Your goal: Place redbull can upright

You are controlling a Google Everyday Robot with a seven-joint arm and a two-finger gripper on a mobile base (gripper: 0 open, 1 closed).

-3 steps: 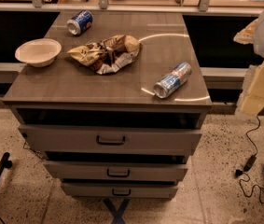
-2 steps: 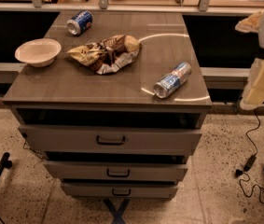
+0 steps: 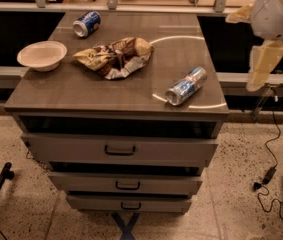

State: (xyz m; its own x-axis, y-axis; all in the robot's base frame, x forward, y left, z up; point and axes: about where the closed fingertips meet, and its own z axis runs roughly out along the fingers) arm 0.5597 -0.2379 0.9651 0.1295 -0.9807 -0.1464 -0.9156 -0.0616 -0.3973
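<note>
The redbull can (image 3: 186, 86) lies on its side near the front right corner of the cabinet top (image 3: 81, 91), its silver top facing the front edge. It is slim, with silver and blue panels. My gripper (image 3: 262, 64) hangs on the white arm at the far right of the view. It is off the cabinet's right edge, higher than the can and apart from it, and it holds nothing that I can see.
A shorter dark-blue can (image 3: 87, 24) lies on its side at the back left. A crumpled snack bag (image 3: 116, 57) sits mid-top and a white bowl (image 3: 42, 55) at the left edge. Drawers (image 3: 120, 150) are below. Cables (image 3: 268, 174) lie on the floor at the right.
My arm and gripper have moved back and slightly left, closer to the cabinet's right edge. The can and the other objects have not moved.
</note>
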